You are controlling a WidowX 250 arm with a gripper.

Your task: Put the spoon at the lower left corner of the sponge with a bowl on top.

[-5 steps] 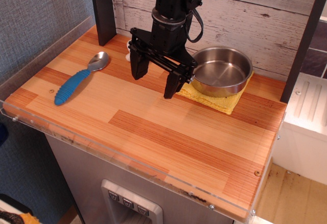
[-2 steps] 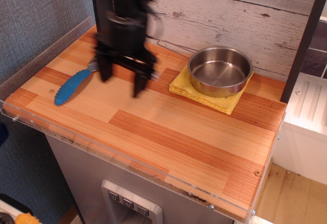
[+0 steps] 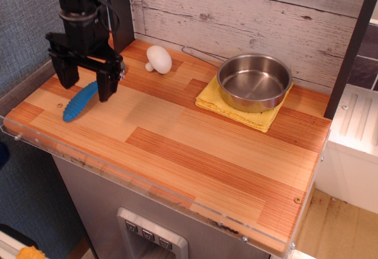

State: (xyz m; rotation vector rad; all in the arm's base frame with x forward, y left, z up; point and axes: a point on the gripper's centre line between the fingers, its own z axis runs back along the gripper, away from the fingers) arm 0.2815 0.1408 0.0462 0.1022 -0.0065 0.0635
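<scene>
- Since a second ago the hand [image 3: 85, 83] has swung from beside the bowl across to the far left, and now hangs over the spoon.
- Spoon [image 3: 81, 100]: it lies flat near the left edge of the worktop [image 3: 195, 152], blue handle pointing toward the front; its metal head is hidden behind the hand.
- Hand: spread wide and grasping nothing, one finger on each side of the spoon's upper part; whether it touches the worktop I cannot tell.
- Sponge [image 3: 236, 105] sits well apart to the right, with the bowl [image 3: 254, 81] on top; a white mushroom [image 3: 158, 58] stands between, near the back wall.
- Step in hand, as I judge it: the reach for the spoon.
- Next move calls for lowering, closing on the spoon, then carrying it to the sponge's near-left corner.
</scene>
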